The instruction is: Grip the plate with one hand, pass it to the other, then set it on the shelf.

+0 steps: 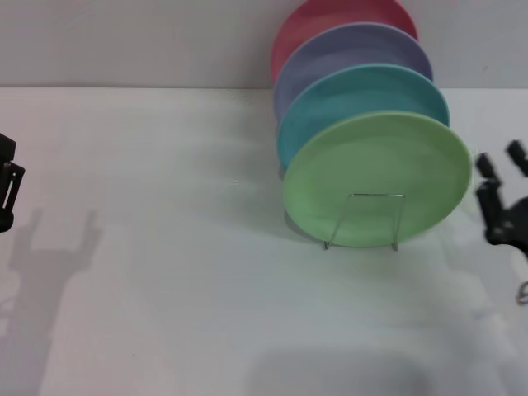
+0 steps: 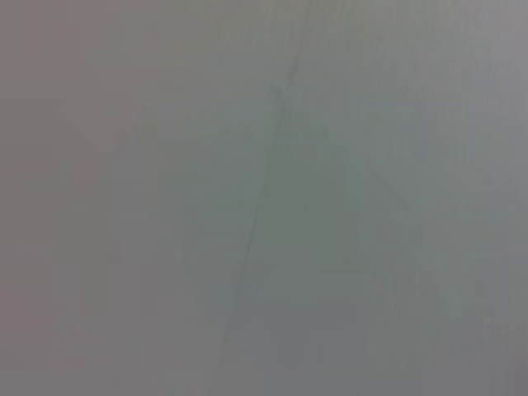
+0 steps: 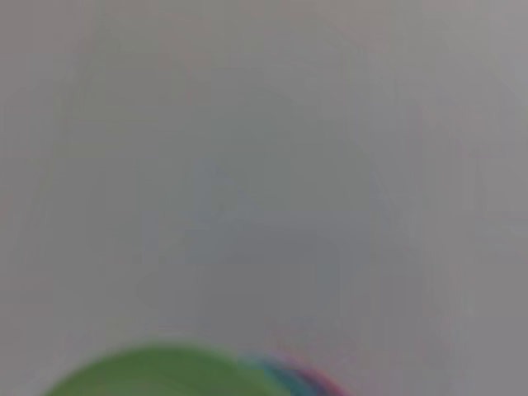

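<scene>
Standing upright in the shelf at the front of 4 plates, the green plate sits just beside the right gripper (fingers spread, holding nothing); the left gripper, far off, is open.

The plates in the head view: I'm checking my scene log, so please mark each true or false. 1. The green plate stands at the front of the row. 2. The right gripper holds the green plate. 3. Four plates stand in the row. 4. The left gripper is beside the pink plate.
1. True: the green plate stands upright in the wire rack, nearest the camera.
2. False: the right gripper is open and apart from the plate, to its right.
3. True: green, the turquoise plate, the lavender plate and the pink plate.
4. False: the left gripper is at the table's far left edge.
</scene>
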`<control>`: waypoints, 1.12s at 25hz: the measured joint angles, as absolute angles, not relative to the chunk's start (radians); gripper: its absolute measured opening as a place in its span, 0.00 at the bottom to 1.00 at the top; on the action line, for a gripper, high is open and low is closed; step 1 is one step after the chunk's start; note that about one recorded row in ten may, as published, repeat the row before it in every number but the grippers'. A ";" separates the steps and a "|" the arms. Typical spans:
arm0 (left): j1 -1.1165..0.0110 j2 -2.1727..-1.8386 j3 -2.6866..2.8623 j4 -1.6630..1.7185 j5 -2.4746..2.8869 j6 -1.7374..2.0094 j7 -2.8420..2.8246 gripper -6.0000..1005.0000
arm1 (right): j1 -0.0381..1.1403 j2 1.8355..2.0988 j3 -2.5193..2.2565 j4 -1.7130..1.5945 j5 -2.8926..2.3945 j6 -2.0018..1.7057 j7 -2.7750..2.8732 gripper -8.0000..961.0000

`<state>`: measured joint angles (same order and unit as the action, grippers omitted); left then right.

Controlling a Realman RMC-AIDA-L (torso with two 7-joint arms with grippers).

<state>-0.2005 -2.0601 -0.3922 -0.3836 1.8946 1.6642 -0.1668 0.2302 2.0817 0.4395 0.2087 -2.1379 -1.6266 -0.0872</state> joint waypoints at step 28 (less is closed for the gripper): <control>-0.275 -2.070 -0.438 -0.374 1.887 1.459 0.050 0.83 | 0.351 2.070 0.858 -0.060 -2.131 -1.574 0.513 0.79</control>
